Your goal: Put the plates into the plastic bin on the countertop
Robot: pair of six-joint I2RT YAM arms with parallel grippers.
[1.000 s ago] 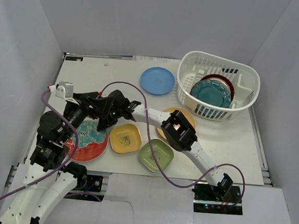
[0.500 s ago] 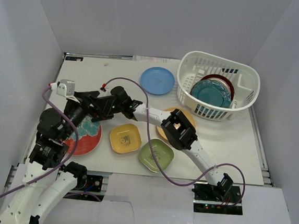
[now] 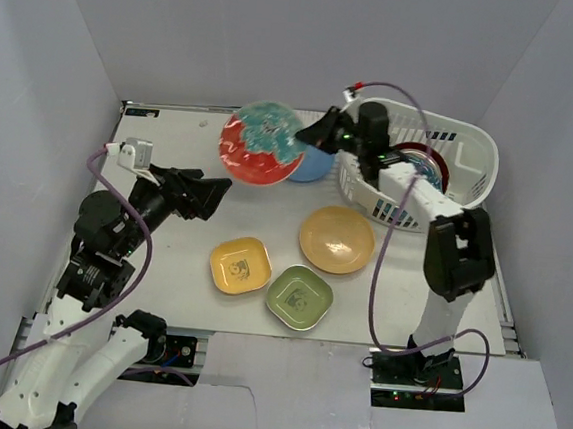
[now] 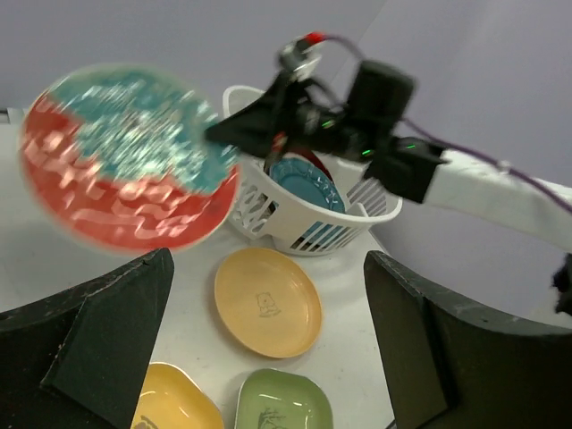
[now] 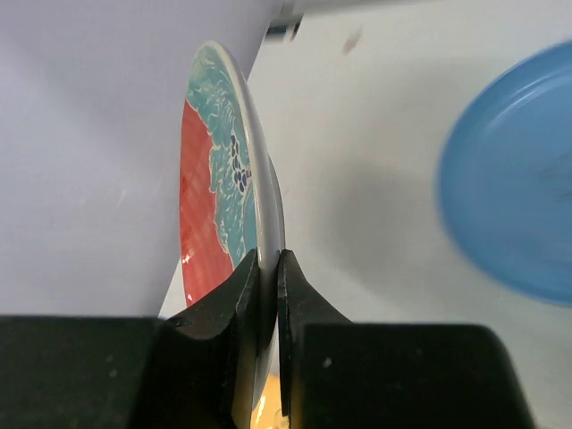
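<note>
Pale grey walls close in the white desk (image 3: 171, 154), and over its far middle hangs the red plate with the teal flower (image 3: 263, 142), lifted clear of the surface and tipped up so that its painted face shows in the top view. The right tool (image 3: 312, 134) is clamped on this plate's rim at the side nearest the plastic bin (image 3: 474, 141); the right wrist view shows the plate (image 5: 210, 179) edge-on with one finger pressed on each face and no gap left between fingers and rim. From the left wrist view the same plate (image 4: 125, 170) is blurred and sits left of the bin (image 4: 268, 210), with the right tool (image 4: 228, 130) reaching out to it from above the bin's near wall. Just beside the held plate, flat on the desk and partly covered by it in the top view, lies the light blue plate (image 3: 316, 167). Inside the bin a teal plate (image 4: 308, 183) leans against the wall. Nearer the arms, the orange plate (image 3: 337, 239) lies flat in the middle of the desk, with the yellow plate (image 3: 241, 265) and the green plate (image 3: 299, 297) side by side in front of it. Off to the left, well apart from the held plate, the left tool (image 3: 206, 189) hangs above the desk with its jaws spread wide and nothing between them.
</note>
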